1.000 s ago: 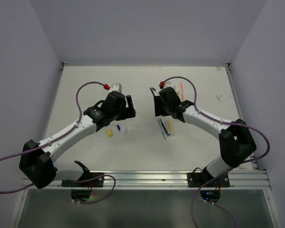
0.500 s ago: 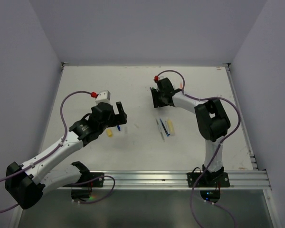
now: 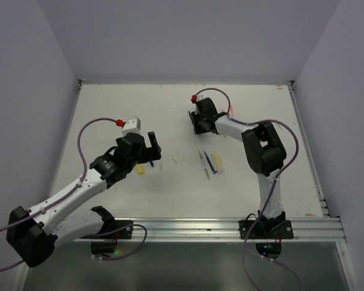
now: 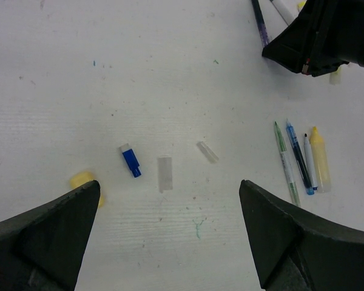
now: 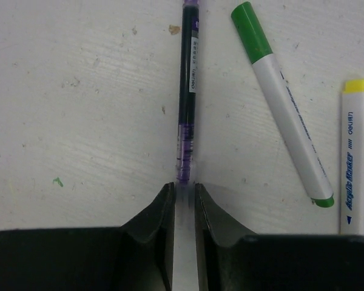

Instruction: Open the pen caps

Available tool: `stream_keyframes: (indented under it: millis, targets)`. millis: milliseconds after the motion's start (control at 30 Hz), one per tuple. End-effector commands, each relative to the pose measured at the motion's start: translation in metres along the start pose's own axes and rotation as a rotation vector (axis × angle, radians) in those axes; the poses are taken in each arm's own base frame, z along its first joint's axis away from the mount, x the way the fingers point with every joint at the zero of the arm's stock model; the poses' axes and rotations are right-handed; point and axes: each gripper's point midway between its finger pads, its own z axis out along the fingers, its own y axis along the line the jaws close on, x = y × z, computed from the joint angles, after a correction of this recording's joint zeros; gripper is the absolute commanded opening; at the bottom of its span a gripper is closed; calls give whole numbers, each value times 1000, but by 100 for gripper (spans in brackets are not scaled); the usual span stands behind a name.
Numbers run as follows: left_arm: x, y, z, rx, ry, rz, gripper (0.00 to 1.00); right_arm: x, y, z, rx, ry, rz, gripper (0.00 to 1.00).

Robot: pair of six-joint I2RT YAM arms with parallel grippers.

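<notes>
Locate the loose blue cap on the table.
In the left wrist view the blue cap lies lower left, between the yellow cap and a clear cap, apart from both.

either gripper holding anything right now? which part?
The right gripper pinches the purple pen by its near end; the pen lies flat on the table. The left gripper is open, holding nothing.

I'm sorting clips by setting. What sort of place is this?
Probably a robot test bench in a lab: a left arm and a right arm bolted to a metal rail at a white table, bare walls boxing it in, and pens and loose caps scattered on it.
</notes>
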Motion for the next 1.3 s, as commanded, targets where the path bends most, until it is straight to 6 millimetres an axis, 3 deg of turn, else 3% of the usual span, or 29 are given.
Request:
stream_keyframes:
  millis: [0, 100, 167, 300, 433, 467, 633, 667, 733, 800, 833, 867, 933, 1133, 1267]
  targets:
    - [-13, -2, 4, 0, -56, 1, 100, 24, 16, 12, -17, 62, -19, 14]
    - [-14, -2, 4, 8, -64, 2, 100, 34, 37, 3, -47, 70, -46, 0]
    - [-12, -2, 5, 15, -65, 7, 100, 35, 51, -5, -78, 54, -57, 0]
    - [-19, -15, 2, 91, -97, 20, 100, 32, 87, -51, -213, -10, -104, 0]
    - [-36, -31, -9, 201, -160, 169, 100, 25, 109, -101, -365, -57, -222, 0]
    - [-41, -37, -15, 242, -176, 203, 100, 33, 113, -111, -413, -28, -248, 0]
    - [-57, -67, -39, 430, -243, 476, 98, 46, 116, -168, -540, 54, -430, 0]
    - [-49, -77, -44, 505, -213, 528, 98, 42, 121, -179, -572, 55, -451, 0]
    - [-53, -87, -54, 566, -223, 634, 95, 41, 119, -195, -593, 63, -511, 0]
    - [-43, -89, -57, 612, -181, 732, 95, 43, 118, -212, -619, 97, -562, 0]
    - [-48, -90, -61, 621, -196, 799, 95, 47, 115, -222, -626, 118, -577, 0]
    - [-38, -88, -60, 639, -149, 840, 95, 41, 114, -229, -634, 96, -616, 0]
    - [-36, -89, -61, 662, -145, 917, 94, 46, 113, -242, -667, 118, -648, 0]
    - [-10, -111, -83, 902, -120, 1024, 85, 44, 109, -265, -743, 121, -729, 0]
    - [0, -106, -84, 934, -103, 1066, 84, 48, 115, -278, -823, 115, -766, 0]
